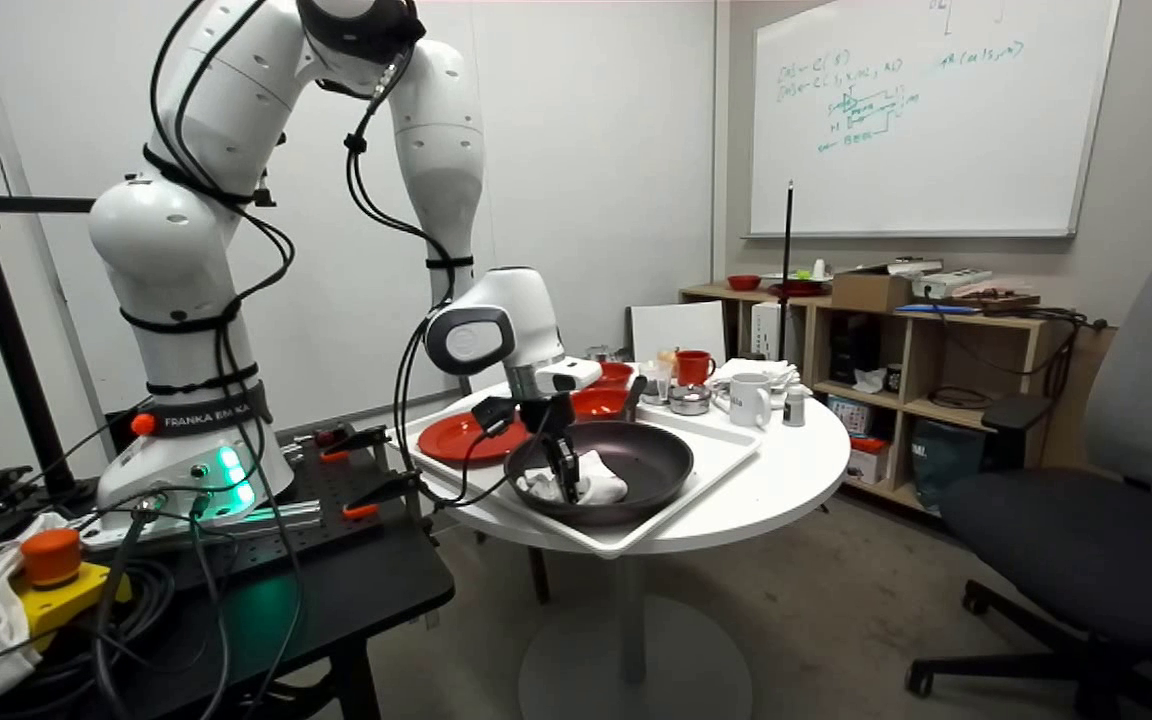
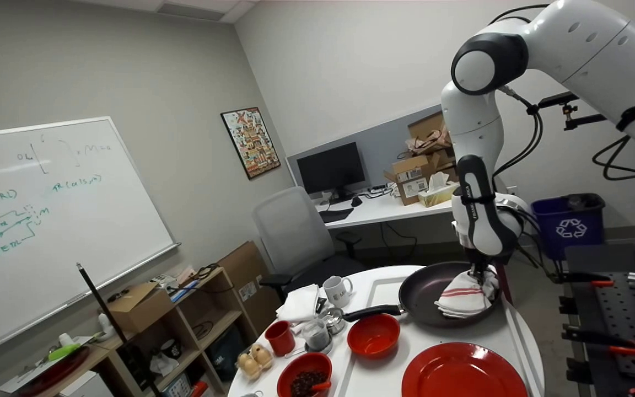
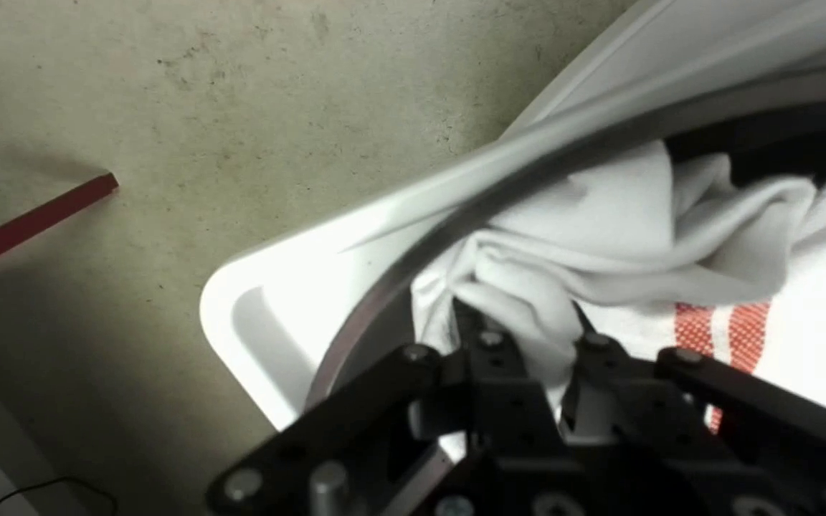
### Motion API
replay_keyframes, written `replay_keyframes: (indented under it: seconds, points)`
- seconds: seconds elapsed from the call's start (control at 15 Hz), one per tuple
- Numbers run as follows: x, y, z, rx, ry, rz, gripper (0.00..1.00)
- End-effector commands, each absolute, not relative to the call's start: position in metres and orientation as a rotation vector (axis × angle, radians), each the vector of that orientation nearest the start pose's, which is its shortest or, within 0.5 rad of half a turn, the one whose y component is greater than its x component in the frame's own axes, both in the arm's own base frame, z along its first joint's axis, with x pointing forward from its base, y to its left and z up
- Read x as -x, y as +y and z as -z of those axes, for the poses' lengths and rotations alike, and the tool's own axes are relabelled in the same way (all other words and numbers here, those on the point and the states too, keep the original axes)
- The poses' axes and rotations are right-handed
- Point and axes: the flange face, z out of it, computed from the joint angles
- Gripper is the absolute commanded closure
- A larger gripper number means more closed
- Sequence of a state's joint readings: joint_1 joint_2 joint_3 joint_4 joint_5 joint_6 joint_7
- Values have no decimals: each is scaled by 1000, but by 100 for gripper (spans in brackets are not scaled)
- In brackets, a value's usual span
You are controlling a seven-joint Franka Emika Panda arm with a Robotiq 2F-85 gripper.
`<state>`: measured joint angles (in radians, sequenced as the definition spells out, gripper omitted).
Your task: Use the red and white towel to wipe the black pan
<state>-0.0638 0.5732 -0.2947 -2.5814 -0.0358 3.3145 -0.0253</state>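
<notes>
So, the hand [image 3: 520, 324] is clenched on the red and white towel [image 2: 463, 298] — bunched cloth sits pinched between its two fingers [image 3: 603, 365], and the red stripes [image 3: 720, 330] show just beside it. Right under the hand is the black pan [image 2: 425, 289], with the towel resting inside it; the handle [image 2: 372, 313] sticks out on the side away from the hand. The wrist view washes out to white at one edge, so I can't really say where the cloth ends there. Beneath the pan lies a white tray [image 3: 305, 287], on the round white desk [image 1: 801, 455]. A red plate [image 2: 463, 375] is near the hand, just beside the pan, while a small red bowl [image 2: 373, 337] is farther from the hand, by the handle. Farther off still — well apart from the hand — are another red bowl [image 2: 311, 361] with dark bits [image 2: 302, 381] in it, a carton of eggs [image 2: 252, 361], a red mug [image 2: 280, 338], a white mug [image 2: 337, 292] and some folded white cloth [image 2: 299, 303].
</notes>
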Motion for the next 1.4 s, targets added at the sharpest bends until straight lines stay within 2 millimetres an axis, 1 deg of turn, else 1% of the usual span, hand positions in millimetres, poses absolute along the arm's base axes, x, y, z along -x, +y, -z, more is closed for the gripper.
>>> replay_keyframes:
  seconds: [0.0,0.2,0.27,0.33,0.47,0.6,0.8,0.93,1.07,1.13,1.33]
  points:
    - [-409,-182,-81,3327,460,397,97]
    - [-430,-197,-76,3319,529,564,97]
    - [-449,-204,-84,3313,557,573,97]
    - [-458,-210,-81,3309,586,605,97]
    - [-484,-219,-86,3289,617,692,97]
    - [-507,-221,-95,3255,619,770,97]
    - [-525,-210,-103,3204,565,829,97]
    - [-528,-202,-102,3189,532,829,97]
    - [-523,-191,-97,3175,496,795,97]
    - [-518,-186,-93,3168,477,773,97]
    - [-498,-167,-80,3146,386,681,97]
